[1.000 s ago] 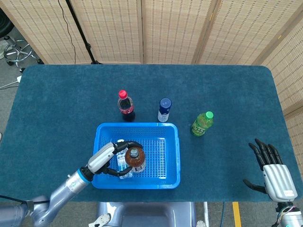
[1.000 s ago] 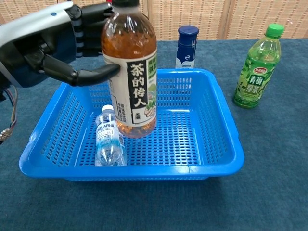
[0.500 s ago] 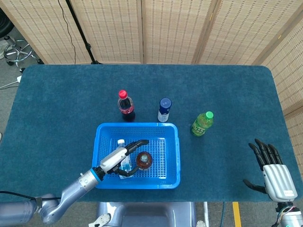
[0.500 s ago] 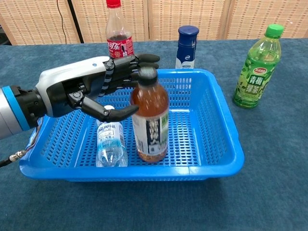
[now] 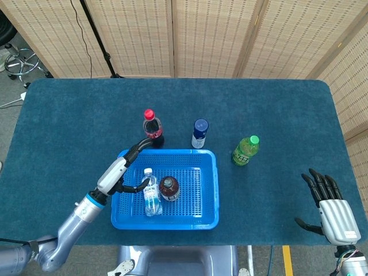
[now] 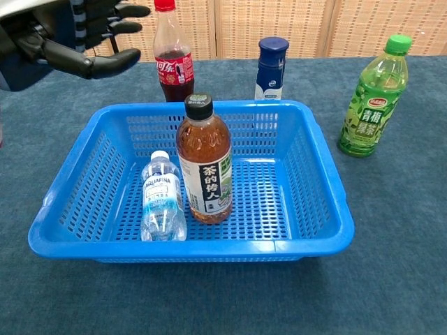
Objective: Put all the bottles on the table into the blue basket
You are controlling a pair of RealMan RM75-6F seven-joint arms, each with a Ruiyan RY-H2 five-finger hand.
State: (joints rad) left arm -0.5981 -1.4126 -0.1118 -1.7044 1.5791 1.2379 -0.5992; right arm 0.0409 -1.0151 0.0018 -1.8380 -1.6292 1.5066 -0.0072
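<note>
The robot's left hand (image 6: pixel 59 38) holds nothing, and its fingers (image 6: pixel 124 18) are spread wide above the blue plastic basket (image 6: pixel 314 181). Just past the fingertips stands a red-capped cola bottle (image 6: pixel 172 59) on the dark blue tabletop (image 5: pixel 276 109). Below the fingers, two bottles are in the basket: a brown tea bottle with a black cap (image 6: pixel 204 164), standing up with Chinese writing, and a small clear water bottle (image 6: pixel 162 199) marked AQUAFINA. Farther off stand a white bottle with a dark blue cap (image 6: pixel 271 68) and a green tea bottle (image 6: pixel 370 101). The right hand (image 5: pixel 333 213) rests apart, fingers open.
</note>
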